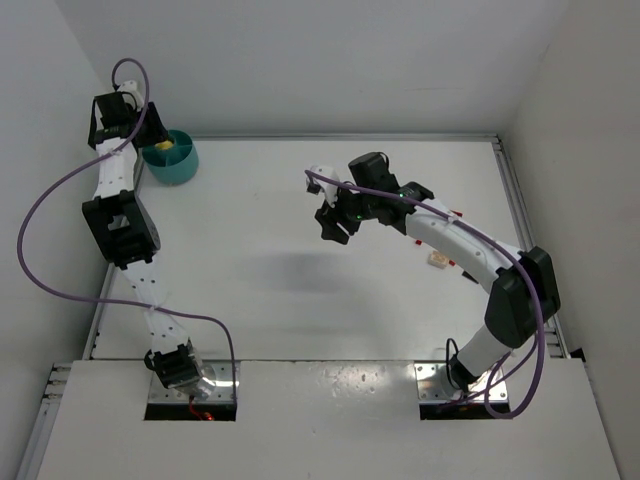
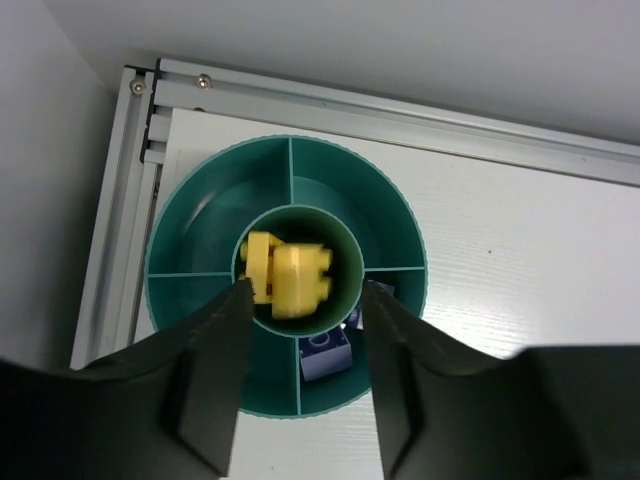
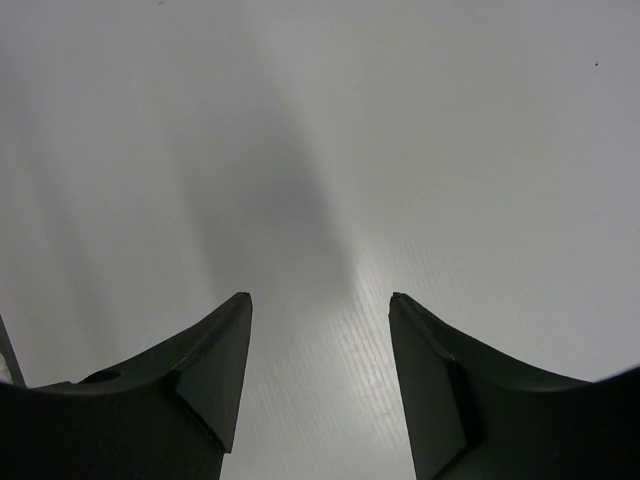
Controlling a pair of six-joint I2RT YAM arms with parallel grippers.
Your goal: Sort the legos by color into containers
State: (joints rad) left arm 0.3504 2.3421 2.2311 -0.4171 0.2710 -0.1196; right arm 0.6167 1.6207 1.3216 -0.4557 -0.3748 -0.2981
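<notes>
- Step in hand, as I'm reading it: the left arm is dropping yellow into the teal divided bowl (image 2: 190, 230), which is sitting at the far-left corner of the bench (image 2: 520, 260).
- The left pincer (image 2: 305, 300) is hanging right over the bowl with its jaws spread and nothing pinched between them.
- The yellow legos (image 2: 290, 275) are lying in the round centre cup (image 2: 335, 232), directly below the gap. They are reading as two pieces touching, though they could be one joined lump.
- A blue lego (image 2: 325, 352) is sitting in the near outer compartment, right of the near divider. A second blue bit may be peeking out by the right-hand finger, too hidden to count.
- The right pincer (image 3: 320, 300) is hovering mid-bench, jaws spread and empty, with only bare bench under it.
- Counts:
  - One bowl, with one centre cup and four outer compartments; the other three outer ones are showing no bricks.
  - Yellow is two or maybe one, and blue is one for sure.
  - About three red specks (image 1: 452, 263) are lying by the right forearm, probably legos, too small to confirm.
  - One pale piece (image 1: 437, 260) is lying beside them.
- Next move, judging: the left arm is needing to lift clear of the rim. One arm is needing to go for a red piece on the right side, with a narrow, well-centred pinch on a tiny brick, and then pick an unused compartment for red.
</notes>
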